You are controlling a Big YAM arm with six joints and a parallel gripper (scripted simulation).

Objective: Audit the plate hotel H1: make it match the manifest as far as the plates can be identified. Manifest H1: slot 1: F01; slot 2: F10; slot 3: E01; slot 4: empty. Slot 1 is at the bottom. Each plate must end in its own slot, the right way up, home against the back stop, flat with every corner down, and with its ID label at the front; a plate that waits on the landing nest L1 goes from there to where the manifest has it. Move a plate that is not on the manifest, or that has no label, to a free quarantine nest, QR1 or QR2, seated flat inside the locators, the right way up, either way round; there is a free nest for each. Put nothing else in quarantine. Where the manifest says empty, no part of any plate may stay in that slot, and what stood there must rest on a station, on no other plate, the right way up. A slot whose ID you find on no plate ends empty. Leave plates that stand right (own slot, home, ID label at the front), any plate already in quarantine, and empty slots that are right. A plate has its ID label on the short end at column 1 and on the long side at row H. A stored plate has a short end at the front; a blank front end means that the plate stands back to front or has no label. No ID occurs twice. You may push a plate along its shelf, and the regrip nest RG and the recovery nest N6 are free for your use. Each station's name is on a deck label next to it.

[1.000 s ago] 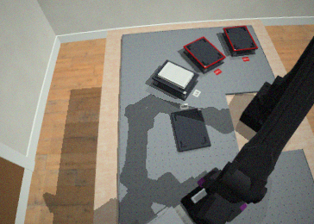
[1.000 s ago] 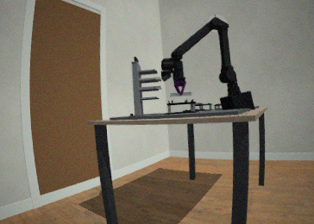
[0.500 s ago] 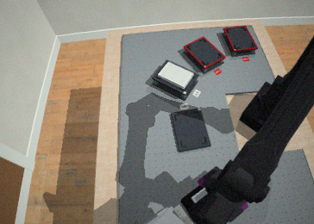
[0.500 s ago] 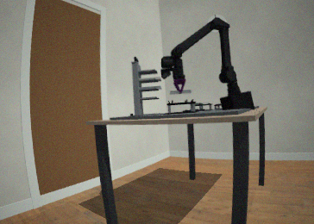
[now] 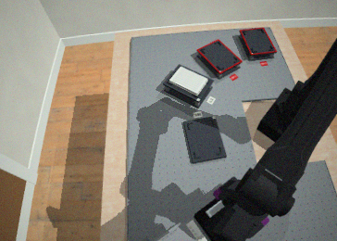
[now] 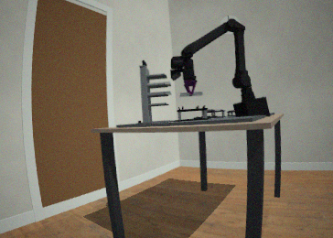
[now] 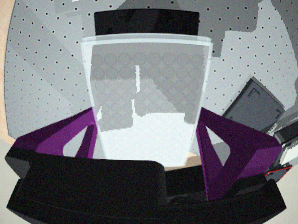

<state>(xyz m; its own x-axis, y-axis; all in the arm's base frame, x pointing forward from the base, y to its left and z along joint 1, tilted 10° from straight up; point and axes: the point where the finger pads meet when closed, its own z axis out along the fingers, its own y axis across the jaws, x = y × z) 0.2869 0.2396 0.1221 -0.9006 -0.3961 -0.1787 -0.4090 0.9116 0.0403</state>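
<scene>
My gripper (image 7: 146, 112) is shut on a pale, see-through plate (image 7: 148, 96), with the purple fingers on its two long sides. In the side view the plate (image 6: 194, 93) hangs level under the gripper (image 6: 189, 85), in the air in front of the plate hotel H1 (image 6: 153, 92) and about level with its lower shelves. From this side the hotel's shelves look bare. I can read no ID label on the held plate. In the overhead view the arm hides most of the gripper (image 5: 208, 216).
A white plate (image 5: 188, 80) lies on a dark nest at mid deck. Two red-rimmed nests (image 5: 218, 56) (image 5: 257, 42) stand at the back, each with a dark top. A bare dark nest (image 5: 204, 139) lies nearer the arm.
</scene>
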